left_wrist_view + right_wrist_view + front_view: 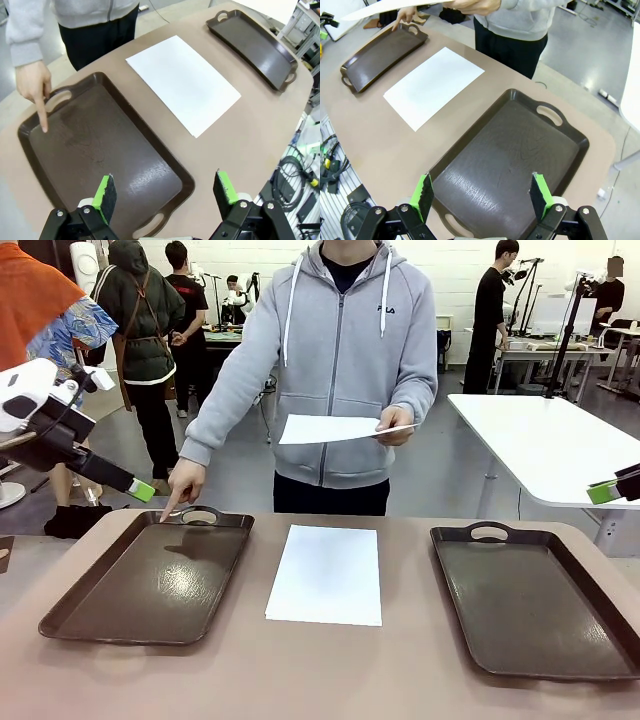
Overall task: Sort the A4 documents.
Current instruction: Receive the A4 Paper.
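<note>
One white A4 document [325,574] [183,82] [434,85] lies flat on the brown table between two dark brown trays. The person at the far side holds a second white sheet [330,429] [390,8] in one hand. The other hand's index finger [170,508] [42,117] points at the far rim of the left tray [150,580] [105,155] [382,55]. My left gripper [140,490] [166,191] hangs open above the left tray's near end, holding nothing. Over the near end of the right tray [530,600] [520,150] [252,45], my right gripper [603,492] [482,196] is open and empty.
Both trays have nothing in them. The brown table [300,680] has bare surface in front of the sheet. A white table [550,440] stands behind at the right. Cables [327,160] lie beyond the table's edge.
</note>
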You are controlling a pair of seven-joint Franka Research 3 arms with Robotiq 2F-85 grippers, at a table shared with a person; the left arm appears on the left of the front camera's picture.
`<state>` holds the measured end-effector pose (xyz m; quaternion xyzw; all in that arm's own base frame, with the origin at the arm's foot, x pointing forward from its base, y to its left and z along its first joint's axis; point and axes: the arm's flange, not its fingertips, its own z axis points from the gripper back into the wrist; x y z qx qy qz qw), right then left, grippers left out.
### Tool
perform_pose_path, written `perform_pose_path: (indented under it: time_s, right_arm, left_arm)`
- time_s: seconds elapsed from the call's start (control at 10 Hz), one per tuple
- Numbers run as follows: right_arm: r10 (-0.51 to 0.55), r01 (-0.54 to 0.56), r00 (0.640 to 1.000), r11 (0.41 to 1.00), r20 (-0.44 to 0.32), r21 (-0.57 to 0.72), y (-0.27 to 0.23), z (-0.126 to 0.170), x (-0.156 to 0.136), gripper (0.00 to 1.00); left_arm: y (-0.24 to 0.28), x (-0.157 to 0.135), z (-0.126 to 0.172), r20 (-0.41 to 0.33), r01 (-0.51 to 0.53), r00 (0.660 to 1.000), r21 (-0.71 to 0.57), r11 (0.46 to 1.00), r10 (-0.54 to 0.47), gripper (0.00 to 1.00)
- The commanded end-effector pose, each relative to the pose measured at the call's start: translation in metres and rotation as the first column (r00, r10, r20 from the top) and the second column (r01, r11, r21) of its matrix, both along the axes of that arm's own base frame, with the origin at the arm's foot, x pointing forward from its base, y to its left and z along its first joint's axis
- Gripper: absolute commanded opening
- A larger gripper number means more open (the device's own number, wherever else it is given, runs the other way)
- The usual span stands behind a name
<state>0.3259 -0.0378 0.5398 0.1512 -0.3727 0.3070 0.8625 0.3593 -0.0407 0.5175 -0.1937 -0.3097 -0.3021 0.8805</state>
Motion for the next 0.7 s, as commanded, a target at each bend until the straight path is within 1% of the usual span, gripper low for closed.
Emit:
perform_pose_path:
  time_s: [0.0,0.2,0.4,0.6]
  right_arm:
    - [0.001,-0.001,1.000,1.000,-0.001,0.003,0.000,0.000,0.000,1.00]
    - [0.001,-0.001,1.000,1.000,-0.001,0.003,0.000,0.000,0.000,1.00]
    - [0.001,-0.001,1.000,1.000,-0.001,0.003,0.000,0.000,0.000,1.00]
    - [0.001,-0.001,1.000,1.000,-0.001,0.003,0.000,0.000,0.000,1.00]
  left_arm:
    - [-0.016,0.033,0.008,-0.106,-0.033,0.994,-0.111,0.993,0.022,1.00]
    - [-0.027,0.066,0.008,-0.200,-0.099,0.978,-0.227,0.969,0.053,1.00]
    - [-0.038,0.101,0.006,-0.263,-0.200,0.957,-0.298,0.933,0.121,1.00]
    - [-0.041,0.127,0.004,-0.371,-0.323,0.912,-0.385,0.865,0.175,1.00]
